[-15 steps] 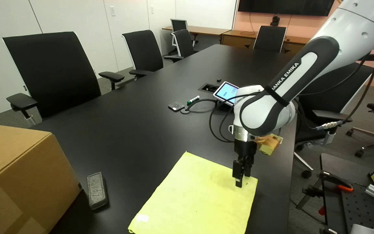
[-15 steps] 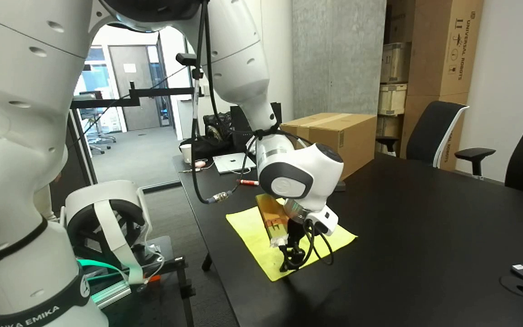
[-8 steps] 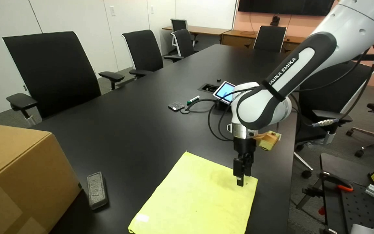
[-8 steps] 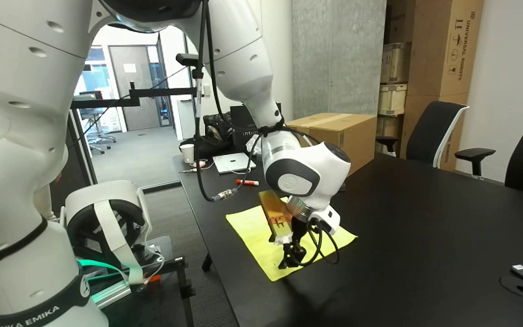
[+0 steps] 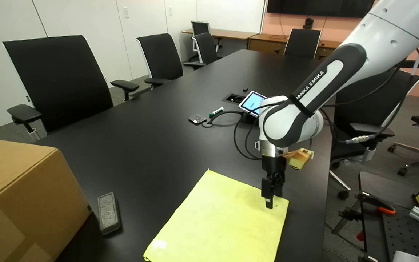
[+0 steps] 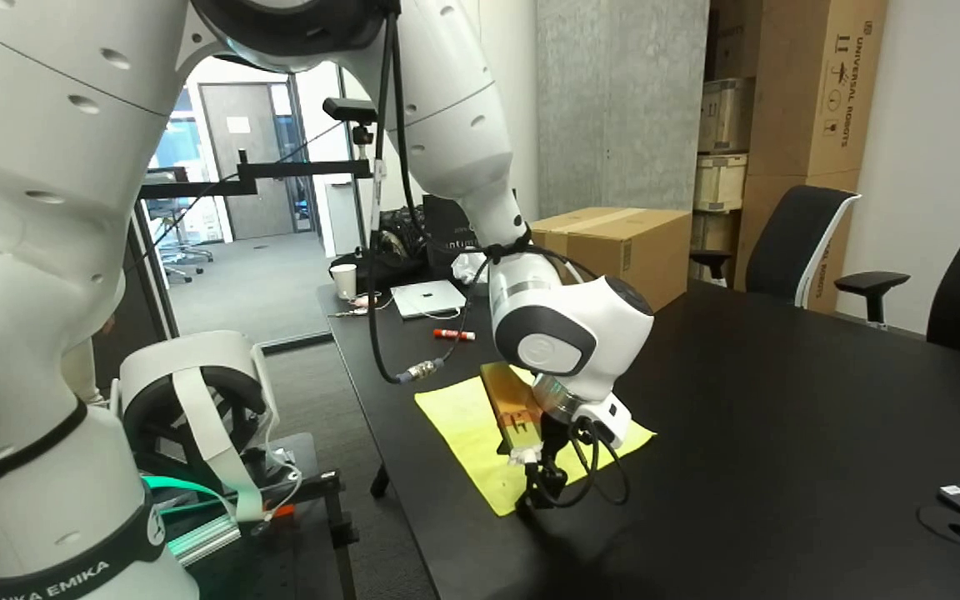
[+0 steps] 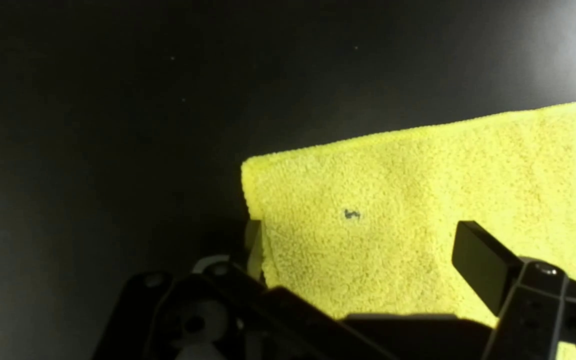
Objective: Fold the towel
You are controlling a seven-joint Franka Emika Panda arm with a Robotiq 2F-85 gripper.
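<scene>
The yellow towel (image 5: 220, 222) lies spread flat on the black table. It also shows in an exterior view (image 6: 472, 425) and in the wrist view (image 7: 393, 190), where a small dark mark is near its corner. My gripper (image 5: 273, 199) points down at one corner of the towel; it also shows in an exterior view (image 6: 534, 493). In the wrist view my gripper (image 7: 368, 250) is open with nothing between its fingers. One finger is at the towel's edge and the other is over the cloth. I cannot tell whether the fingertips touch the towel.
A cardboard box (image 5: 31, 196) and a grey eraser (image 5: 108, 213) are on the table beyond the towel. A tablet (image 5: 253, 102), cables and a green marker (image 5: 216, 111) lie farther along. A red marker (image 6: 454, 335) and a laptop (image 6: 428, 298) are near the table edge.
The arm has shifted slightly, rising a little and then lowering, with the gripper staying over the same towel corner. The towel has not moved.
</scene>
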